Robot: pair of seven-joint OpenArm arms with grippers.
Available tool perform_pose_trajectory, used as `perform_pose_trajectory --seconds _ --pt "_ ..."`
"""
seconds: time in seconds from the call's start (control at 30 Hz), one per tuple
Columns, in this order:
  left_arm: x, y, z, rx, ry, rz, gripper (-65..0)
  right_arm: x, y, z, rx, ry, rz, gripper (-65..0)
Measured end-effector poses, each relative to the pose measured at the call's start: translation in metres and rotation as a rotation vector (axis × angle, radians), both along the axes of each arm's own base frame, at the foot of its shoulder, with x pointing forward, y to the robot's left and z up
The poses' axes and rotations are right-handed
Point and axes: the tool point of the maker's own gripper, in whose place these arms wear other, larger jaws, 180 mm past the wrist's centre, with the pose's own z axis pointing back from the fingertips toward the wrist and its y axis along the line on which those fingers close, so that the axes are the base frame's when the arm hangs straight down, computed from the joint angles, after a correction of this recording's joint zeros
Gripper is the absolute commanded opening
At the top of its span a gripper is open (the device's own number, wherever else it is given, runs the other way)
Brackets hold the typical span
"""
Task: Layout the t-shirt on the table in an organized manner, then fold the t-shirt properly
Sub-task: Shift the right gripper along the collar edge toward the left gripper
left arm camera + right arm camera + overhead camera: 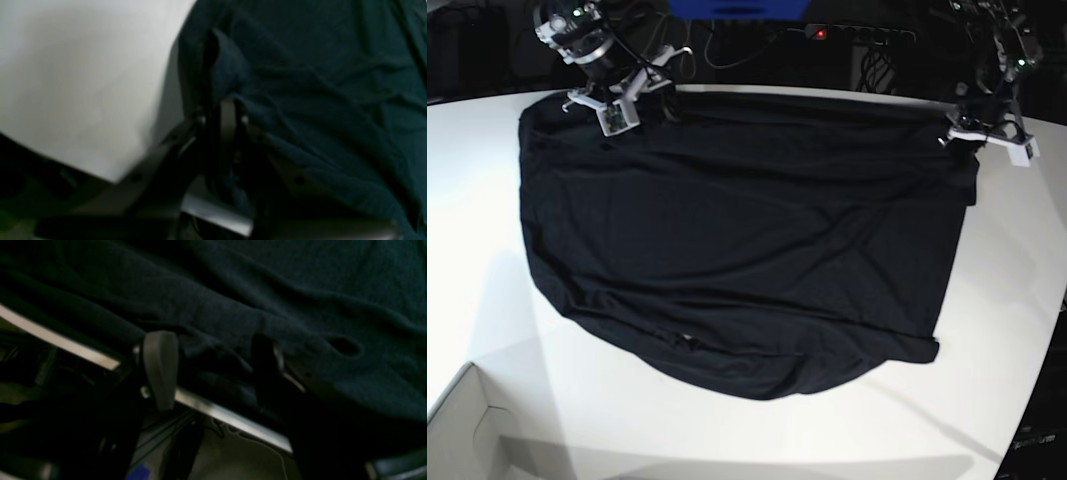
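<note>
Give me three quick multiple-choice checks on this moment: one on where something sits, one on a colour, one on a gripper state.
1. Where does the white box corner sit in the base view?
A. lower left
B. upper right
C. centre, on the shirt

2. What colour is the t-shirt?
A. white
B. red
C. black

3. How does the left gripper stand?
A. wide open above the bare table
B. shut on the shirt's edge
C. out of every view

Answers:
1 A, the box corner pokes in at the lower-left edge of the base view.
2 C, the fabric reads black against the white tabletop.
3 B, the left wrist view shows the fingers together with cloth bunched between them.
</note>
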Motion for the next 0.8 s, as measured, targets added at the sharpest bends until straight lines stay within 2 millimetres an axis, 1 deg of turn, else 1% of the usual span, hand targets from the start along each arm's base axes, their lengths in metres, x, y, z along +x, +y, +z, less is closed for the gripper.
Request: perform_pose_trajectory --seconds 0.1,0.2,0.37,0.47,0.53,0.63,0.7,0.8 --pt "0.001 0.000 0.000 0.000 -0.002 0.000 -65.0 -0.003 0.000 -0.004 0.003 0.015 0.000 -29.5" --pt "0.001 0.000 0.000 0.000 -0.003 0.000 -65.0 -0.003 0.000 -0.004 0.003 0.015 -0.001 -29.5" --pt "0.002 0.000 0.001 -0.001 -0.005 0.000 -65.0 -0.002 0.012 -0.003 0.023 0.010 0.024 -29.6" --pt "0.002 0.001 0.001 0.001 -0.004 -0.001 -65.0 0.004 0.010 -0.002 0.020 0.000 0.020 -29.7" --pt "0.002 0.001 0.001 0.002 -0.004 -0.001 -65.0 0.006 0.012 -0.006 0.031 0.001 0.019 -29.7" --pt "0.003 0.001 0.001 0.002 -0.007 -0.001 -65.0 0.005 0.013 -0.011 0.033 0.018 0.021 -29.8" --pt "0.003 0.001 0.002 0.004 -0.005 -0.002 -65.0 0.005 0.013 -0.011 0.033 0.016 0.021 -32.1" --pt "0.003 0.001 0.002 0.004 -0.006 -0.002 -65.0 0.006 0.013 -0.010 0.033 0.013 0.021 -42.4"
